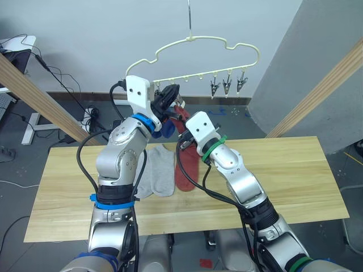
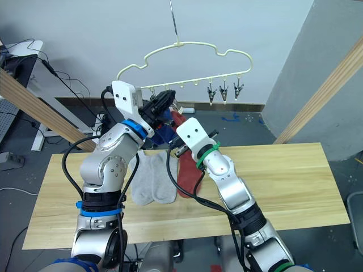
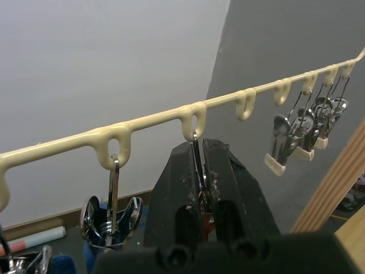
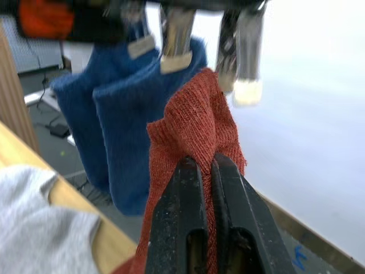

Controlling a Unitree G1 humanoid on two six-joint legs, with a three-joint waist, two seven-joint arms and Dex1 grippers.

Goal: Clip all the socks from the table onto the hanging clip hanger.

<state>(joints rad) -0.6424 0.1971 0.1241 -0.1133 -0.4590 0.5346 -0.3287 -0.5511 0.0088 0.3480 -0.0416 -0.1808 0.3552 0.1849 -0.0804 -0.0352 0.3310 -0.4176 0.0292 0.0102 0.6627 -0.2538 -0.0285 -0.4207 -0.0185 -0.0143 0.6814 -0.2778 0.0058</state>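
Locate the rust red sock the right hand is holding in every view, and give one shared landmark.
Left eye: rust red sock at centre, below the clip hanger.
Right eye: centre.
Left wrist: cannot tell.
Right wrist: centre, pinched by the right hand.
Landmark: blue socks clipped beside it.

Tabletop (image 1: 295,175) of light wooden planks, long and rectangular. Two light grey socks (image 1: 159,173) lie flat on it side by side, below the left tool (image 1: 169,97). A rust red sock (image 1: 187,170) lies just beside them, under the right tool (image 1: 182,113).
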